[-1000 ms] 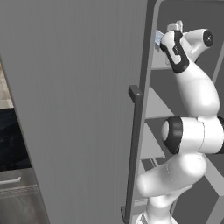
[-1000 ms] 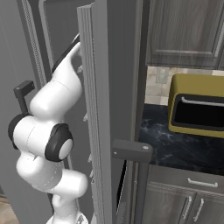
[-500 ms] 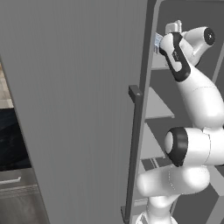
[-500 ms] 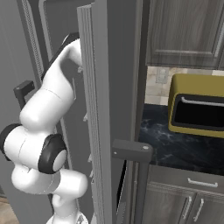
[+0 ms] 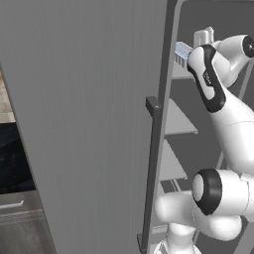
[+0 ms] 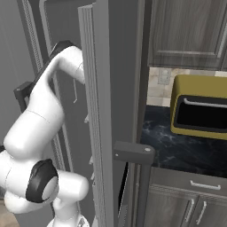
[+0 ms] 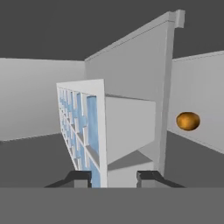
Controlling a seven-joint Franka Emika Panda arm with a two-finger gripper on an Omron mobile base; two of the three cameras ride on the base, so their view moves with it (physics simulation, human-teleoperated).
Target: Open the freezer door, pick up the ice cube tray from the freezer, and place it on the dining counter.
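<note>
Extraction is my job now: gripper (image 7: 113,177) has its fingers closed narrowly on the ice cube tray (image 7: 83,131), which lies flat between them, high inside the freezer (image 5: 208,134) at one o'clock in the left base view. I'd back out straight, keeping clear of the freezer door (image 5: 89,124) edge.

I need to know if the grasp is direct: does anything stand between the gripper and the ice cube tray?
Nothing visible does. In the hand view the gripper has the ice cube tray right between its fingertips, inside the freezer.
</note>
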